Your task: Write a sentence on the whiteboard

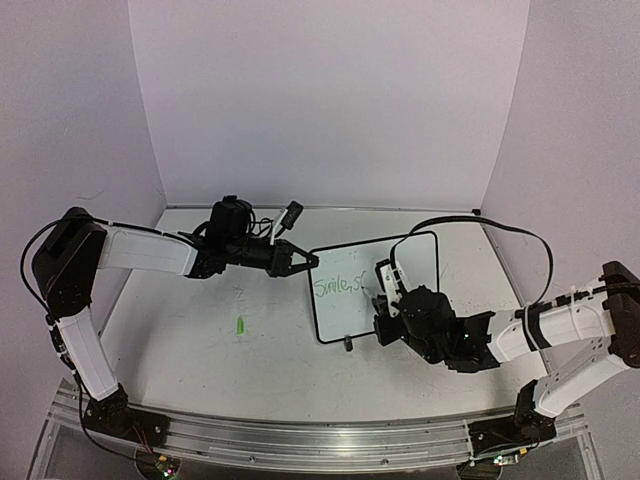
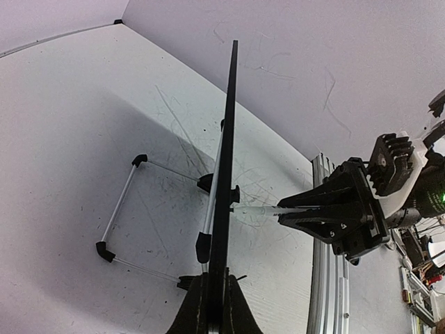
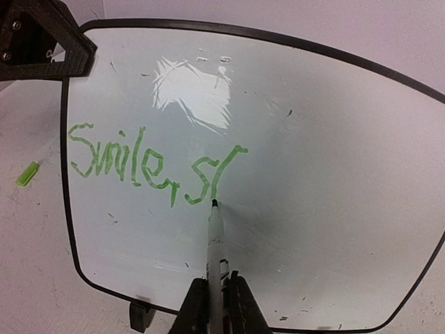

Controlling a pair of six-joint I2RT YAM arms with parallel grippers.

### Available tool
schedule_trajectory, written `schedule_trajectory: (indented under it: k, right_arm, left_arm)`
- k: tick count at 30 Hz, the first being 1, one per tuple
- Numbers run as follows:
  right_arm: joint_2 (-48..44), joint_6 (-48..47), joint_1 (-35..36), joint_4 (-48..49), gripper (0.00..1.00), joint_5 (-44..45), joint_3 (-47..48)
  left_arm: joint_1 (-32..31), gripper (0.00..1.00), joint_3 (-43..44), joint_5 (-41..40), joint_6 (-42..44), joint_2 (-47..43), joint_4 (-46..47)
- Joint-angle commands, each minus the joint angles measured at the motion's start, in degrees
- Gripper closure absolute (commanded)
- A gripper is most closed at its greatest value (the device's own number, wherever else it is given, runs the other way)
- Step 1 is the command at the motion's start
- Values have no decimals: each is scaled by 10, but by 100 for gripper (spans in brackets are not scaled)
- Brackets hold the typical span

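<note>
Nib at sentence [image 3: 149, 170] end, right gripper [image 3: 214, 289] clamping marker [image 3: 215, 243], left gripper [image 2: 215, 289] pinching whiteboard [image 3: 313, 174] edge

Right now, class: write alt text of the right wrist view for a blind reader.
A marker held in the right arm's fingers touches its tip to the whiteboard at the end of green handwriting reading "Smile, st". The left arm's fingers clamp the board's top left corner; a small green piece lies on the table.
</note>
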Motion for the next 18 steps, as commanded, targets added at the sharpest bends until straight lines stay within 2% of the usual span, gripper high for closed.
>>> schedule_trajectory:
  k: [1, 6, 12, 18]
  right_arm:
    - [-26, 2, -1, 2, 100, 44, -8]
    - [-64, -32, -1, 58, 100, 3, -27]
    - [-32, -45, -1, 67, 100, -23, -3]
    - [-18, -46, -1, 68, 100, -11, 6]
  left_arm:
    - [-5, 100, 6, -3, 8, -20, -30]
    - [-5, 100, 4, -5, 9, -23, -30]
    - [-5, 100, 6, -3, 8, -20, -31]
    - [-5, 100, 4, -4, 10, -25, -31]
